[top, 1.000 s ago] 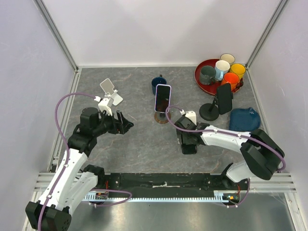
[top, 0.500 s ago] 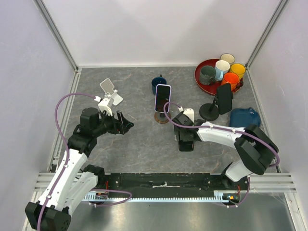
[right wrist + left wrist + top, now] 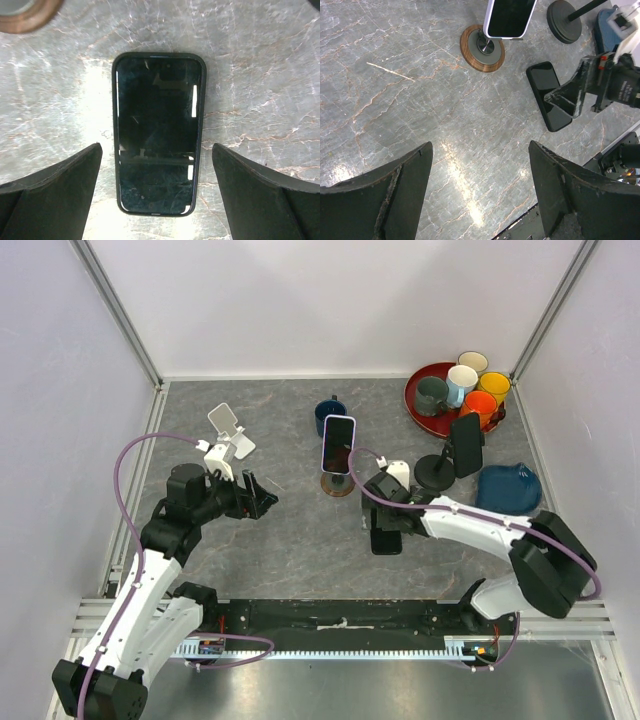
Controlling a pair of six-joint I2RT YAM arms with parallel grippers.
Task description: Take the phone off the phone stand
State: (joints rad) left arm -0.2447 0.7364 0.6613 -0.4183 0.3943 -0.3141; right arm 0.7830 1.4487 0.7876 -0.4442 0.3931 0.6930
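Three phones are in view, and we note each in turn.

1. The black phone [image 3: 159, 132] lies flat and screen up on the grey marbled table [image 3: 300, 540]. It sits on no stand, a little right of centre and towards the near edge.
2. A pale-cased phone [image 3: 338, 443] stands upright on a round stand [image 3: 482, 46] with a wooden rim. This is just beyond the black phone and slightly to its left.
3. A dark phone [image 3: 466, 443] is mounted on a black stand [image 3: 436, 473] with a disc base, further right.

Right gripper [image 3: 156, 148]: it sits directly above the black phone with its jaws spread wide. The fingers [image 3: 60, 175] straddle the phone's long sides with bare table showing on both sides. We see no contact, so it grips nothing.

Left gripper [image 3: 480, 150]: it is over the left half of the table, well apart from the black phone. Its jaws are likewise wide apart, with only table surface between them.

Other items:
- A white stand [image 3: 228, 430] sits at the far left, near the left arm and well apart from all three phones.
- A blue mug [image 3: 330, 415] is just behind the round stand.
- A red tray [image 3: 415, 400] carrying several cups sits in the far right corner.
- A blue dish [image 3: 508, 488] lies near the right wall, just beside the black stand.
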